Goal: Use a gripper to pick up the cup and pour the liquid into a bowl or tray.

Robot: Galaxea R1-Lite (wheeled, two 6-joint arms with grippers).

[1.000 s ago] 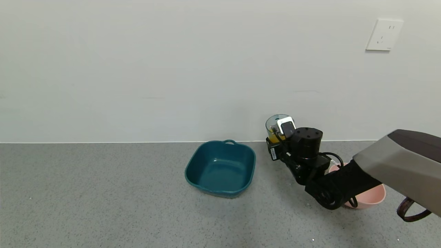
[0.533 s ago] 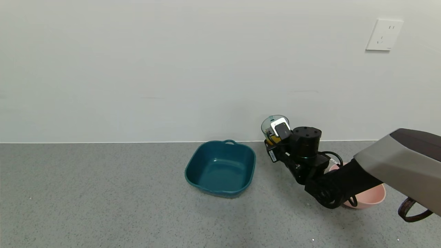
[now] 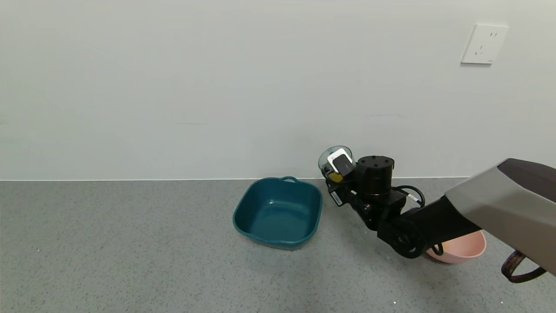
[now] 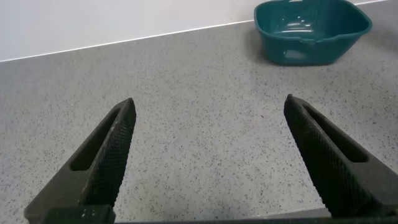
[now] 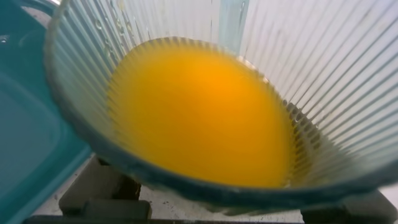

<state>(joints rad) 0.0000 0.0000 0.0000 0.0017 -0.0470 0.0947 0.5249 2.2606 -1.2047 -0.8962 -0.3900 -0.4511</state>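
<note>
One tray [image 3: 278, 212], dark teal and deep, sits on the grey table top by the wall, the biggest thing of the task, with nothing in it. Just to its right the right gripper [image 3: 336, 171] holds the cup [image 3: 335, 161] lifted off the table top, beside the tray's far right corner and not yet over it. The fingers are closed on the cup's lower body; in the right wrist view a dark jaw edge [image 5: 106, 193] shows under its ribbed wall [image 5: 323, 74]. The cup looks like thin, light plastic that may flex if squeezed hard, so a low hold on the sides seems right, leaving the rim free. The juice [image 5: 199, 112] fills its lower part and will slosh, so a slow tilt is wise. The left gripper [image 4: 208, 155] is held open well above the table top, well away from the tray. A pink bowl [image 3: 460, 248] lies under the right arm.
</note>
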